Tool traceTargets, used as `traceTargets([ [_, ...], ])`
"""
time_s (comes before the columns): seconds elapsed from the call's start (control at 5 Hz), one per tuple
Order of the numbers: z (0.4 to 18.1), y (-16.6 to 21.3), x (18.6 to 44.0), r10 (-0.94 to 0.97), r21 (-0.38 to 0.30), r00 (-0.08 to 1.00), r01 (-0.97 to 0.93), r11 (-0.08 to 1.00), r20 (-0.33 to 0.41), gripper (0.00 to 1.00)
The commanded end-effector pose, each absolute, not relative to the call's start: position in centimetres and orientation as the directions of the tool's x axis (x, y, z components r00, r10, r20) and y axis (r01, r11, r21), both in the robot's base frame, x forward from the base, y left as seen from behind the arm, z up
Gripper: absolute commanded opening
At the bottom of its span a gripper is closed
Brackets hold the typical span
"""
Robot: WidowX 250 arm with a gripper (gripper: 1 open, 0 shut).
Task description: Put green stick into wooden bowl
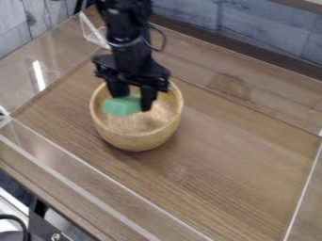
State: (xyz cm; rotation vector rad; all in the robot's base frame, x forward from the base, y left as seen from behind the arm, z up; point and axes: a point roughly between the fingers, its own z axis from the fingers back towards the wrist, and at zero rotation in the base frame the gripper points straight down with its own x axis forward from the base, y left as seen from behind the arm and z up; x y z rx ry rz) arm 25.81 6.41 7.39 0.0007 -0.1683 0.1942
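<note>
The camera view, angled down from above, shows the green stick (122, 107) held up by the gripper inside the wooden bowl (136, 129), toward the bowl's far left side, close under the rim. Only part of the stick is seen, since the gripper (131, 94) stands in front of its upper edge. The gripper's dark fingers (149, 95) point downward over the bowl's far rim; they are drawn narrow, and the green stick is held between them. The black arm (122, 28) rises from the gripper toward the top of the frame.

The bowl is round, light tan and thick-walled, and its pale inner floor is visible to the right of the stick. It rests on a brown wood-grain table (227, 160), left of the middle. The table is enclosed by clear plastic walls (38, 80), whose edges catch the light along the left and front sides.
</note>
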Motion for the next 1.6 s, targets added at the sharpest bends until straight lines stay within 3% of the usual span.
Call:
traceTargets([
  [0.0, 8.7, 8.5, 26.2, 0.119, -0.014, 0.969, -0.119, 0.993, 0.215, 0.0],
  [1.0, 6.6, 11.7, 25.0, 0.378, -0.004, 0.907, -0.384, 0.923, 0.186, 0.0],
  [1.4, 8.9, 11.2, 26.0, 0.396, -0.01, 0.9, -0.401, 0.916, 0.184, 0.0],
])
